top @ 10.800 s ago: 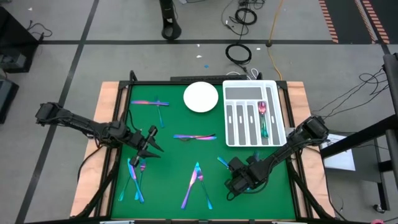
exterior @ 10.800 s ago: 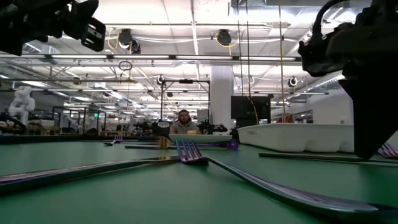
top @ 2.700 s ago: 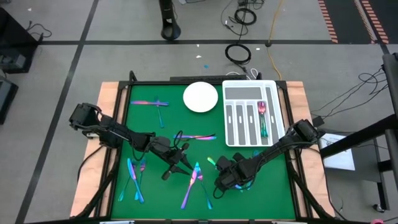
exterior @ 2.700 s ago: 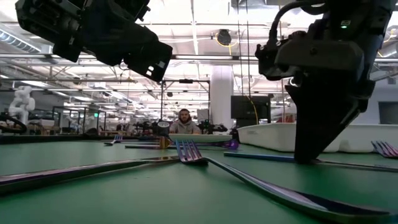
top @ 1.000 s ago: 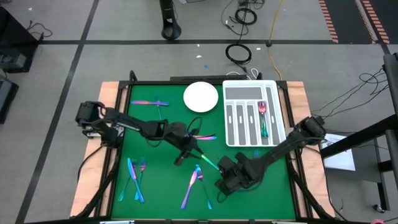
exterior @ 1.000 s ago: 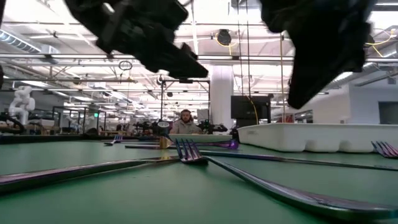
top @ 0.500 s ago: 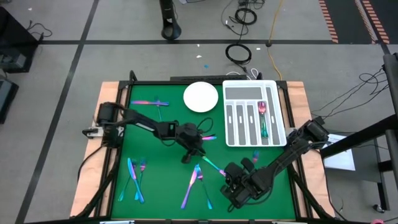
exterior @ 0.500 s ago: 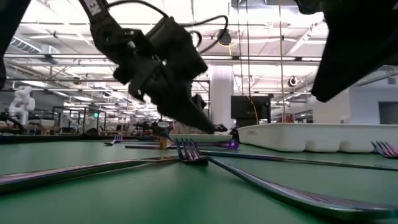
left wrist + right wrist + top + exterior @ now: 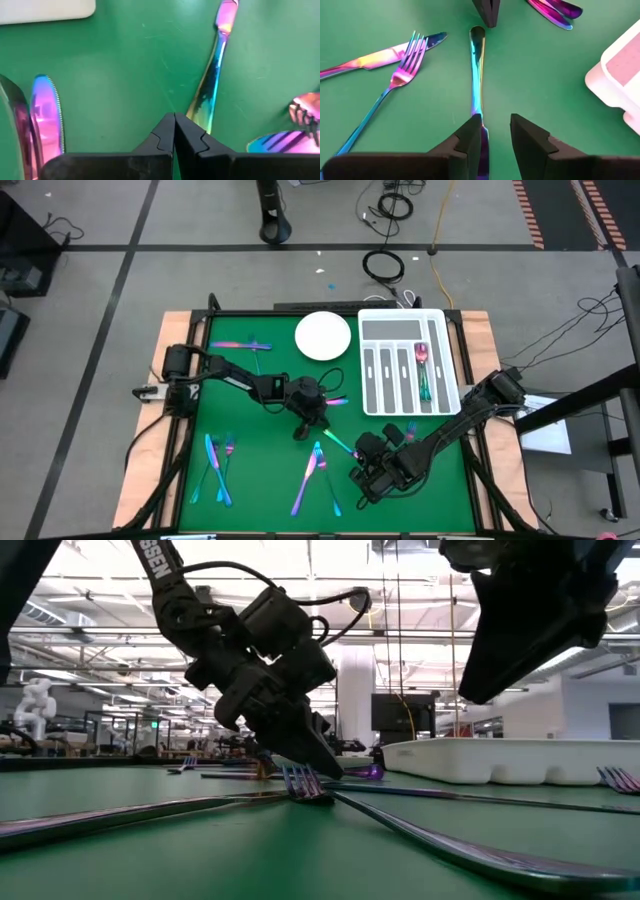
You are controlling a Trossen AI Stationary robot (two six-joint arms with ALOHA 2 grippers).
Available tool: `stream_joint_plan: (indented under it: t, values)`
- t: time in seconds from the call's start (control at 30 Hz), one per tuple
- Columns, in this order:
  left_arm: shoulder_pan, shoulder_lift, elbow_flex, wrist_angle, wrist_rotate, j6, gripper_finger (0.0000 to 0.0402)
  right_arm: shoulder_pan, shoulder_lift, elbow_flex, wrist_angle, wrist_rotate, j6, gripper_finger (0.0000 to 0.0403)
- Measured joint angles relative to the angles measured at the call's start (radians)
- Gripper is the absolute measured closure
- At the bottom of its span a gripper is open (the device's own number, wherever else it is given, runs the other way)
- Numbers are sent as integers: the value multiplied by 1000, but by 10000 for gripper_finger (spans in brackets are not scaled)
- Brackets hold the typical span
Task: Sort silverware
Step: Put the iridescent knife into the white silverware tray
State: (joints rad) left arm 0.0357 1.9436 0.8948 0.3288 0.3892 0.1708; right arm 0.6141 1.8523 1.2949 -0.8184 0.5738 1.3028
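Left hand [image 9: 300, 434]: clenched shut, empty, tip at the knife's handle end, tabletop centre.
Right hand [image 9: 495, 131]: parted, straddling the knife [image 9: 478, 80].
Knife: flat, five o'clock of centre.

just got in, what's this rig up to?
It is sorting silverware into the white tray, where some pieces lie so far. The left claw is shut, tips down on the mat at the handle end of a knife. The right claw is open at the knife's other end. Other pieces lie scattered on the green mat.
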Motion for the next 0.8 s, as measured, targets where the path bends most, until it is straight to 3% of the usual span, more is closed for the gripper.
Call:
stream_joint_plan:
  t: [0.67,0.8]
  values:
    - [-31,-22,0,-51,18,20,396,-14,0,0,1,-8,-6,309]
    - [-31,-22,0,-51,18,28,396,-30,23,0,62,-75,-84,309]
